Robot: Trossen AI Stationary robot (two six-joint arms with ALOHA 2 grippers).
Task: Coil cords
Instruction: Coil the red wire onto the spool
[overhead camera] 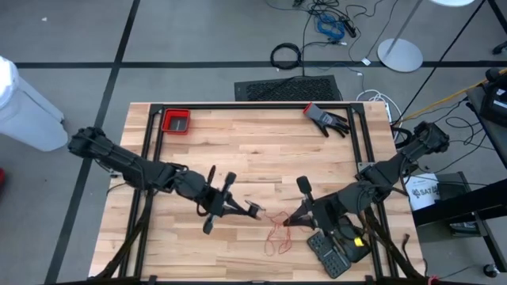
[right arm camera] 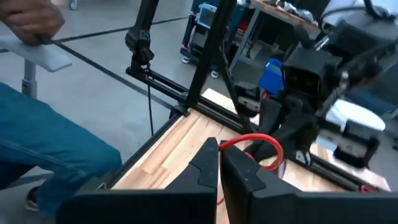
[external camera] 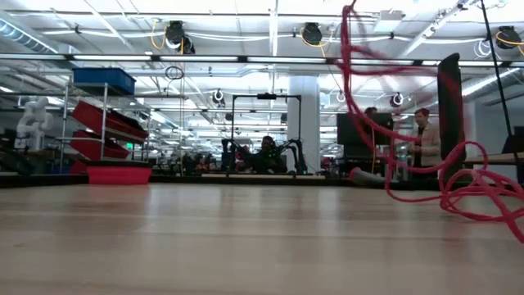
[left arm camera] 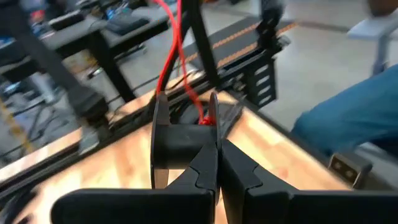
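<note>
A thin red cord point(overhead camera: 276, 229) runs from a small black spool point(overhead camera: 255, 210) to a loose tangle on the table's near middle point(external camera: 475, 192). In the low view a strand hangs from above point(external camera: 352, 82). My left gripper point(overhead camera: 247, 210) reaches in from the left and is shut on the spool point(left arm camera: 183, 134). My right gripper point(overhead camera: 287, 222) comes from the right, close to the spool, and is shut on the cord point(right arm camera: 252, 138). My left gripper pinches one flange of the spool point(left arm camera: 214, 127) at its rim between its two fingers, coming nearly level from the table's left. The spool is held above the table with its core lying crosswise, and the cord leaves it upward point(left arm camera: 169, 59). My right gripper pinches the red cord point(right arm camera: 225, 144) between its fingertips, nearly level from the table's right. Beyond the fingers the cord bends away in a slack loop point(right arm camera: 273, 149). The rest of it hangs down onto the table.
A red tray point(overhead camera: 176, 121) sits at the far left and a black glove point(overhead camera: 326, 119) at the far right. A black keyed device point(overhead camera: 333, 249) lies near the right front corner. Black frame rails point(overhead camera: 150, 150) edge the table. A person's leg in blue point(right arm camera: 43, 149) stands beyond it.
</note>
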